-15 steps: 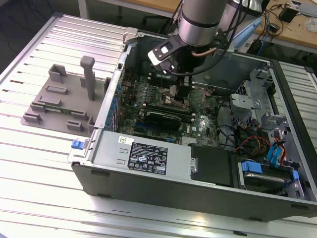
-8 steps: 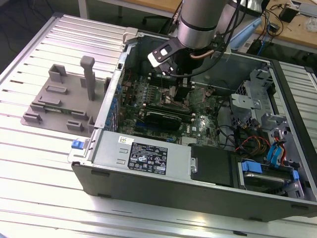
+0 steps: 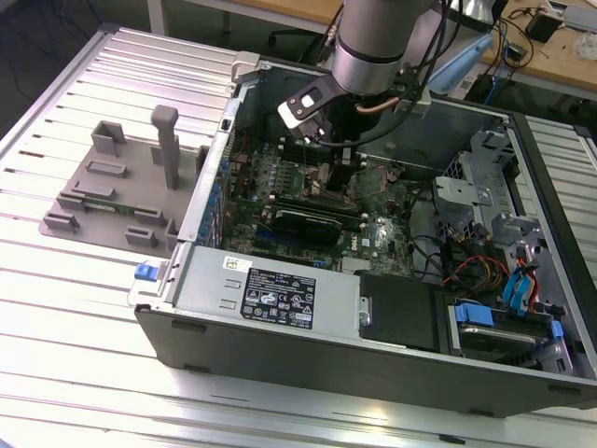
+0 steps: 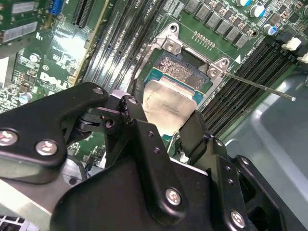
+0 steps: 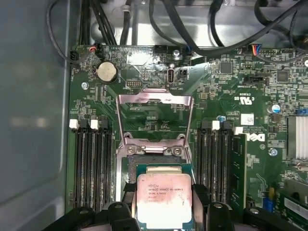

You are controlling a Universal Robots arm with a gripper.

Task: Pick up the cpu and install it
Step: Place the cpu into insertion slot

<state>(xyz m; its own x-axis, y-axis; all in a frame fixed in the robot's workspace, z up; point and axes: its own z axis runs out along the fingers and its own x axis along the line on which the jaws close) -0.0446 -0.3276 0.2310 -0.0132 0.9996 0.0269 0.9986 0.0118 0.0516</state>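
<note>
Installation work in mid-step: the gripper (image 5: 163,204) has the cpu (image 5: 164,199) pinched by two opposite edges, its fingers (image 5: 126,193) closed just to the chip's width, and holds it over the open socket (image 5: 156,163) on the motherboard (image 5: 226,96). The pick-up appears done; the placing is in hand. The chip overlaps most of the socket but sits off toward one side, and whether it touches the frame cannot be told.

Seating it, by this look, calls for squaring the chip's edges to the socket, lowering it flat and letting go lightly, since the exposed contacts would not forgive a slide or a tilt.

The first wrist view gives the raised load plate (image 5: 155,100) beyond the socket and the memory slots (image 5: 91,168) flanking it. The second wrist view gives the cpu (image 4: 168,103) from the side, a strip of bare contact field (image 4: 180,70) past its far edge and the thin lever (image 4: 260,86) swung outward. The exterior view gives the setting: the arm (image 3: 373,47) reaching down into a computer case (image 3: 373,350) lying open on a ribbed table (image 3: 93,355), with a grey fixture (image 3: 112,187) well apart on the exterior view's left.
</note>
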